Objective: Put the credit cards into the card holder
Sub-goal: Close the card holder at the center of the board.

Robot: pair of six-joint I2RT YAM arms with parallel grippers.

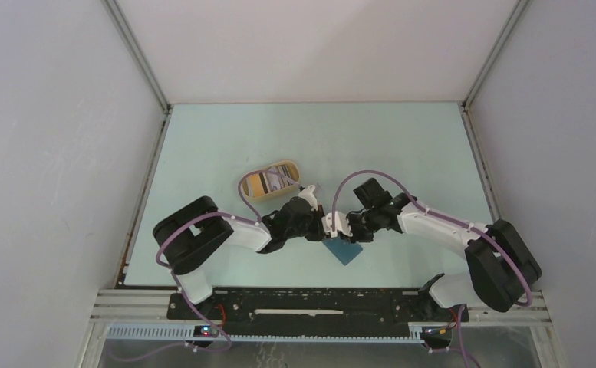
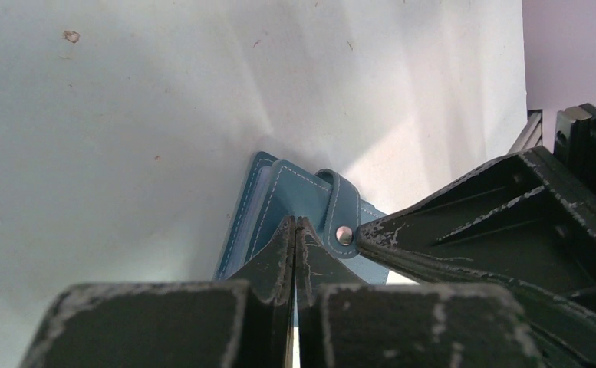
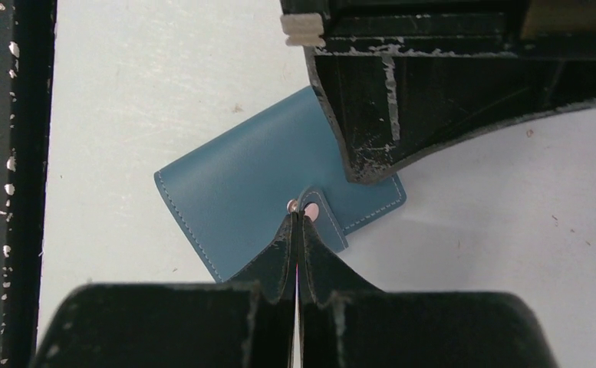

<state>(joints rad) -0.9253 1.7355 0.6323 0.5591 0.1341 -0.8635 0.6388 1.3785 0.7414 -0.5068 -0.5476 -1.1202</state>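
The teal-blue card holder [image 1: 347, 251] lies closed on the table between both arms. Its strap and snap button [image 3: 311, 212] show in the right wrist view. My right gripper [image 3: 297, 217] is shut, its tips pinching the edge of that strap at the snap. My left gripper [image 2: 296, 222] is shut with nothing between its fingers, and its tips rest on the card holder's [image 2: 294, 192] cover beside the strap. From the right wrist, the left fingers [image 3: 363, 115] press on the holder's far corner. The credit cards [image 1: 268, 182] lie in the tan oval tray [image 1: 291, 165], yellow-orange and pale.
The tan tray sits just behind the left gripper on the pale green table [image 1: 402, 146]. White walls close in the table on three sides. A black rail [image 1: 317, 303] with the arm bases runs along the near edge.
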